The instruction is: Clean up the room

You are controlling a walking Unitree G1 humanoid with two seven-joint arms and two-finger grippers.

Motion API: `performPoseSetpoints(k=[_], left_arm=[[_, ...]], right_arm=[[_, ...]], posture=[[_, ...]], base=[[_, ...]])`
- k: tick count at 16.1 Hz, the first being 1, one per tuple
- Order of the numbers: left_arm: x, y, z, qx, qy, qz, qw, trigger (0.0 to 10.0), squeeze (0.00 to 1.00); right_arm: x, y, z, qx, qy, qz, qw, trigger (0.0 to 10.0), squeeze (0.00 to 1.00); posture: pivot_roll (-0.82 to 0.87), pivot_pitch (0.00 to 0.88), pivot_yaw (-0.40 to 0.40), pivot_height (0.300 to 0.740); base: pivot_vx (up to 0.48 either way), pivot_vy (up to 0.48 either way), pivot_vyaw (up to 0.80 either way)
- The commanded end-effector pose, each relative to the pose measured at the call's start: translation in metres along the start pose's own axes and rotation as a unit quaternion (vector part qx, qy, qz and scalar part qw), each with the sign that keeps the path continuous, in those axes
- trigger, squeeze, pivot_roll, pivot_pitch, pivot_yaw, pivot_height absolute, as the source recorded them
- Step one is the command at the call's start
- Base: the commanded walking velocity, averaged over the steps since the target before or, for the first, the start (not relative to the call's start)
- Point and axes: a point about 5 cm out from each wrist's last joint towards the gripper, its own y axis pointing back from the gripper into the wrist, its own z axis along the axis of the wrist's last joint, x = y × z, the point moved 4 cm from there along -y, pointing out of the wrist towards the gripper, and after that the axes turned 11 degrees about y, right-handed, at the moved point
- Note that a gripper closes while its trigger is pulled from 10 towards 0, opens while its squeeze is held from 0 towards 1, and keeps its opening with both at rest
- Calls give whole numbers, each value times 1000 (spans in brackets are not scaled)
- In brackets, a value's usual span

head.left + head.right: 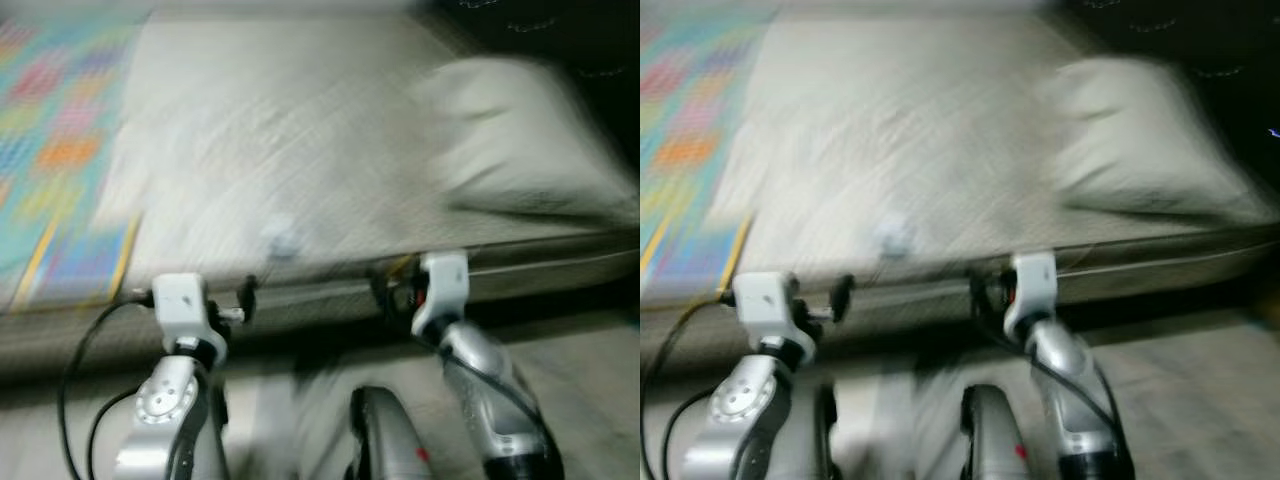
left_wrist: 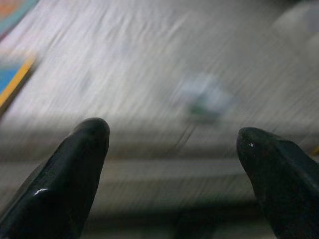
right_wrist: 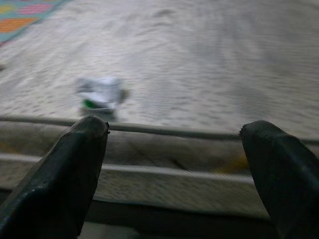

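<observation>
Both grippers raised at the bed's near edge, a small crumpled wrapper lying on the mattress ahead.

Head views – blurred: a grey-white mattress [image 1: 300, 140] with a pillow [image 1: 520, 140] on its right part and a colourful patterned blanket [image 1: 50, 150] along its left side; the small pale wrapper [image 1: 283, 240] sits near the front edge, between the two silver arms. Left wrist view – the left gripper [image 2: 172, 149] has its black fingers spread wide, nothing between them, the wrapper [image 2: 204, 97] lying on the sheet beyond them. Right wrist view – the right gripper [image 3: 174, 149] is likewise released and empty; the white-and-green wrapper [image 3: 99, 94] lies just past the mattress piping, beyond one fingertip.
</observation>
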Motion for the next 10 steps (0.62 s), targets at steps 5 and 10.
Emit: performPoseSetpoints(k=[5, 10], left_arm=[[10, 3, -2, 12, 9, 3, 1000, 10000, 0], [6, 3, -1, 10, 8, -3, 1000, 10000, 0]], right_arm=[[0, 2, 0, -3, -9, -4, 1000, 10000, 0], [3, 3, 1, -6, -4, 1, 1000, 10000, 0]], posture=[[-10, 189, -57, 547], [-11, 197, -55, 547]], base=[[0, 0, 0], [228, 0, 0]])
